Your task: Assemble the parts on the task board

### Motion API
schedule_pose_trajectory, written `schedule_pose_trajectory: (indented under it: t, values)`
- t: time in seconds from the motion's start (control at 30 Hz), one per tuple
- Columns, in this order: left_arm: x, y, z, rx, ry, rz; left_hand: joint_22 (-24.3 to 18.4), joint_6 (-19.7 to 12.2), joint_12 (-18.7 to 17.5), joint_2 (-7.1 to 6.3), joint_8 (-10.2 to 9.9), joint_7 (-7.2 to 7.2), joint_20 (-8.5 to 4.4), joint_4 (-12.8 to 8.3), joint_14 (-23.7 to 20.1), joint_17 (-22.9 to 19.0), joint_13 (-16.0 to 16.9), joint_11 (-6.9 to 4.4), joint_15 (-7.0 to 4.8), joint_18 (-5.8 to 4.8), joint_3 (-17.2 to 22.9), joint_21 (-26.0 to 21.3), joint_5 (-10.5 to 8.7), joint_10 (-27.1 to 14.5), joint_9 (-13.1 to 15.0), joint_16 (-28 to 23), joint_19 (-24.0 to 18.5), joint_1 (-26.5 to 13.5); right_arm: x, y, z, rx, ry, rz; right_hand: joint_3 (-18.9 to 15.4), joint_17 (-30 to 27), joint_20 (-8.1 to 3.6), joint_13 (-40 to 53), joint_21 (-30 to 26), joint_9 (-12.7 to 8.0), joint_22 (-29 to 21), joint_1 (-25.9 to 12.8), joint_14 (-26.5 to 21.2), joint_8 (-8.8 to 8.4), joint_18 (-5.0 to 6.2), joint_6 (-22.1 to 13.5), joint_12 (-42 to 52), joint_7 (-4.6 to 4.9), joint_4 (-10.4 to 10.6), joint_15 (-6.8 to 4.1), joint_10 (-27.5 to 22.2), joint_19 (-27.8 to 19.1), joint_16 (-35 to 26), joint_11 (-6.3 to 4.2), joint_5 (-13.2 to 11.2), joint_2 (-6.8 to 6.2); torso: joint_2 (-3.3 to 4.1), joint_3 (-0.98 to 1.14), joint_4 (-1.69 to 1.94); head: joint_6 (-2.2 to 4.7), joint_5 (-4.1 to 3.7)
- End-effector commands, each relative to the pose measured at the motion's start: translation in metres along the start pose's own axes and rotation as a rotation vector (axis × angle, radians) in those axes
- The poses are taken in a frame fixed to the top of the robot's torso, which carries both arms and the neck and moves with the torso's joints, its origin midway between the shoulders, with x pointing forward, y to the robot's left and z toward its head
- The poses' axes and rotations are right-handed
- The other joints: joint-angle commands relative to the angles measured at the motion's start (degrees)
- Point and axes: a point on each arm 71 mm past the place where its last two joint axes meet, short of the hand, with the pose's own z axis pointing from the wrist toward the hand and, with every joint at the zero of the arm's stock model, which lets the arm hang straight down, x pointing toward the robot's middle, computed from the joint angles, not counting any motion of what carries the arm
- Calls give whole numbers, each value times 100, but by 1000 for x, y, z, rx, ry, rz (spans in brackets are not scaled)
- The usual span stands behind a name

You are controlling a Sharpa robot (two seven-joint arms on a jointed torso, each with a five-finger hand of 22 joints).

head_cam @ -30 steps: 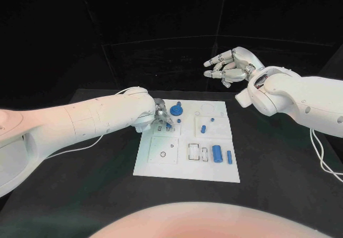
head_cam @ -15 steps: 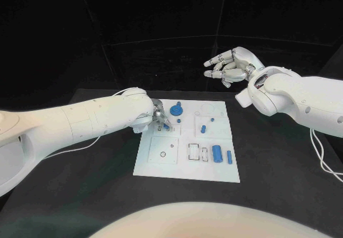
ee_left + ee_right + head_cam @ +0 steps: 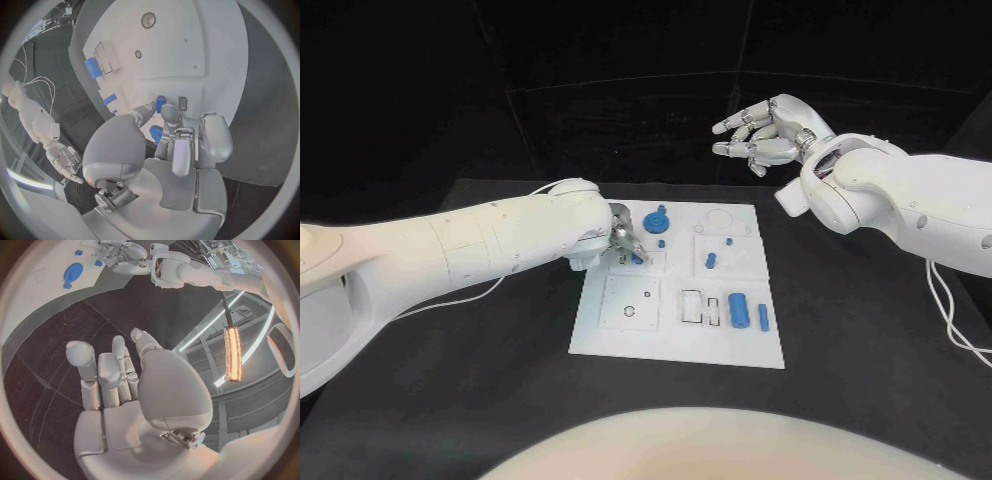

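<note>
The white task board (image 3: 672, 340) lies in the middle of the black table. My left hand (image 3: 623, 238) is down on its far left corner, fingertips pinching a small blue part (image 3: 636, 257) right at the board's surface; the left wrist view shows the same blue part (image 3: 160, 103) between the fingertips. Just past the hand stands a round blue part (image 3: 658, 219). A short blue piece (image 3: 710, 261), a blue cylinder (image 3: 737, 307) and a blue bar (image 3: 763, 317) lie further right. My right hand (image 3: 764, 128) hangs high beyond the board's far right corner, fingers apart, holding nothing.
Empty outlined recesses (image 3: 692, 306) mark the board's near half. A white cable (image 3: 473, 290) runs over the table beneath my left arm. In the right wrist view the board (image 3: 34, 290) and round blue part (image 3: 72, 274) lie far below my right hand (image 3: 119, 375).
My left hand's fingers have shifted slightly at the board's far left corner, still on the small blue part. The right hand has not moved.
</note>
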Motion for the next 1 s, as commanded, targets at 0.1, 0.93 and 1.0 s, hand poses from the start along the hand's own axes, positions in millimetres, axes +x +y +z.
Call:
schedule_pose_trajectory:
  t: [0.1,0.93,1.0]
  values:
    - [3,-1,1,-12,13,19,3,-5,26,42,37,-46,-3,-953,594,1506,2,-6,-31,-92,982,22,36,51,-13,38,55,1,0,2,1,-16,1,-1,37,0,-4,-6,-23,-3,-5,6,21,2,74,-18,-16,-16,-4,-21,27,24,-31,-12,24,-64,5,3,-1,-1,9]
    - [0,-1,5,-34,25,28,137,266,279,-199,172,-223,-100,-365,595,1509,320,-137,-139,-119,441,108,-8,226,58,40,120,-673,0,2,1,-15,8,0,41,1,-4,-10,-19,-4,1,5,22,2,73,-19,-16,-16,-3,-21,28,29,-31,-12,29,-65,9,9,-2,-1,1]
    - [0,-1,6,-36,23,27,140,273,283,-197,171,-223,-103,-332,595,1509,327,-138,-140,-120,399,110,-9,224,58,40,121,-699,0,2,1,-14,7,0,41,1,-4,-10,-19,-4,1,5,22,2,73,-19,-16,-16,-3,-21,28,29,-31,-12,29,-65,5,8,-2,-1,1]
